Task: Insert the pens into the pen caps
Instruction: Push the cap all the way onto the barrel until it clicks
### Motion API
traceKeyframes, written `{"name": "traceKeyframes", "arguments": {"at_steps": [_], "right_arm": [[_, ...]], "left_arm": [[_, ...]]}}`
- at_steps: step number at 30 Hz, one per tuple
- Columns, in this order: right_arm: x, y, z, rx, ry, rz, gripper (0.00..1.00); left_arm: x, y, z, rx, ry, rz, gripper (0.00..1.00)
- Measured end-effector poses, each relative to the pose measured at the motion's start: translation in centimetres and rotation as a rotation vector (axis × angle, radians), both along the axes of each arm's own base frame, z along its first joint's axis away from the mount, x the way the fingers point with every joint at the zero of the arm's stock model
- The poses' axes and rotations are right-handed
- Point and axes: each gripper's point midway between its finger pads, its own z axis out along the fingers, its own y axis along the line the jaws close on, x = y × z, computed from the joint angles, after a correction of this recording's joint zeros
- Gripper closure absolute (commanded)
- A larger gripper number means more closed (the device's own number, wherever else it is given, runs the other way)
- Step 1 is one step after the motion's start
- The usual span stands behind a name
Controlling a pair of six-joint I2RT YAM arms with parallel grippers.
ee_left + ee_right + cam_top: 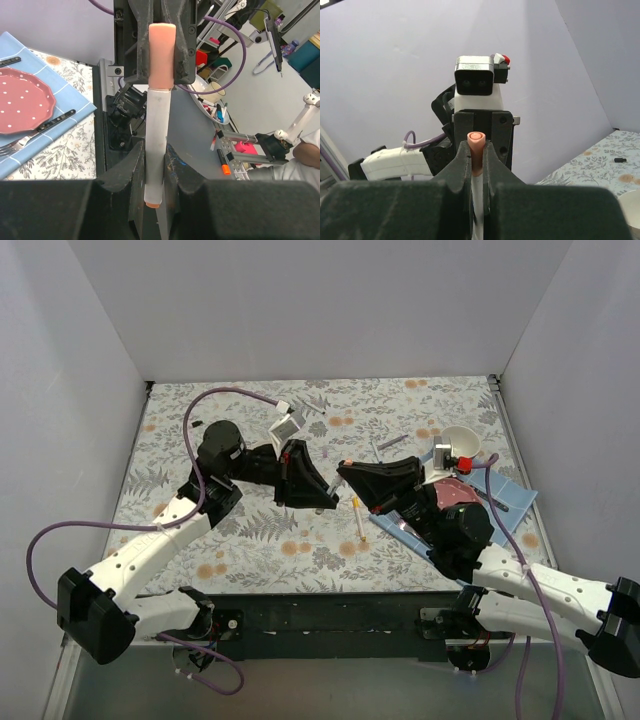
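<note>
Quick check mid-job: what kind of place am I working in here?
Likely a robot lab test booth: plain white walls enclose a table under a floral cloth, with workshop clutter beyond.

the pen [157, 135] had a white barrel and the pen cap [161, 47] was peach-pink. the cloth [250, 540] bore grey leaves and orange flowers; the plate [22, 100] was red with white dots.

Fingers of the right end effector [476, 152] cover the pen cap [476, 139] except its round tip. Fingers of the left end effector [155, 155] hide part of the pen [157, 125] at its lower barrel. The red dotted plate [25, 100] and the fork [50, 122] run off the left edge. A dark speck [620, 160] on the cloth [590, 167] is too small to name.
</note>
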Motion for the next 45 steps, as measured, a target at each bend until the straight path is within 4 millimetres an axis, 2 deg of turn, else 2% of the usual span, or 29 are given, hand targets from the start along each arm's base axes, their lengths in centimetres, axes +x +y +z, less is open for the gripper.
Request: {"name": "traceKeyframes", "arguments": {"at_steps": [8, 14, 21, 31, 37, 45], "right_arm": [[1.1, 0.3, 1.4, 0.023, 0.099, -0.067, 0.99], [1.4, 0.4, 1.5, -0.001, 0.126, -0.133, 0.99], [1.2, 0.0, 0.5, -0.025, 0.065, -0.17, 0.99], [-0.7, -0.1, 1.7, 0.001, -0.086, -0.127, 0.99], [0.3, 0.9, 2.7, 0.02, -0.056, -0.141, 0.99], [1.8, 2.2, 2.9, -0.04, 0.017, -0.189, 0.99]], "left_arm": [[0.9, -0.1, 1.4, -0.001, -0.009, 0.053, 1.0], [1.2, -0.1, 1.4, 0.014, -0.002, 0.068, 1.0], [1.5, 0.3, 0.8, 0.035, 0.044, 0.013, 1.0], [0.7, 1.1, 2.0, -0.001, 0.008, -0.06, 1.0], [1.2, 1.3, 2.6, -0.023, -0.018, -0.041, 1.0], [2.1, 1.1, 2.7, -0.019, -0.02, 0.011, 1.0]]}}
